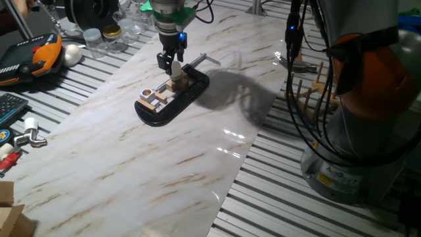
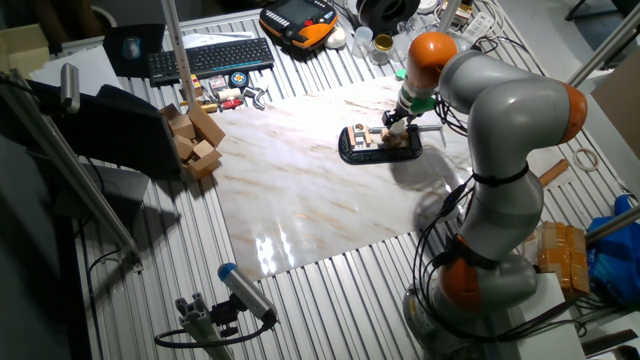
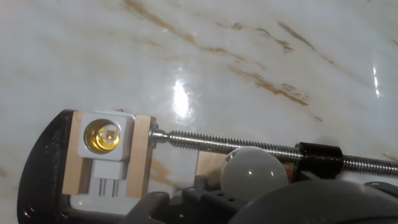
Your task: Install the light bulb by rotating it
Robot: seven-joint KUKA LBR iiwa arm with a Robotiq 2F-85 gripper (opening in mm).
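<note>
Frosted white light bulb (image 1: 175, 68) between the robot's open fingers (image 1: 162, 62), resting on a wooden block in a black clamp (image 1: 186, 98) on the marble worktop (image 1: 131, 158), beside the clamped empty socket (image 3: 106, 136).

The arm bends over the marble board (image 2: 300, 190) — its pincer (image 2: 393, 120) down at the black clamp (image 2: 378, 148).

Marble-look board (image 1: 131, 158) (glossy) on slatted table (image 1: 283, 197).
</note>
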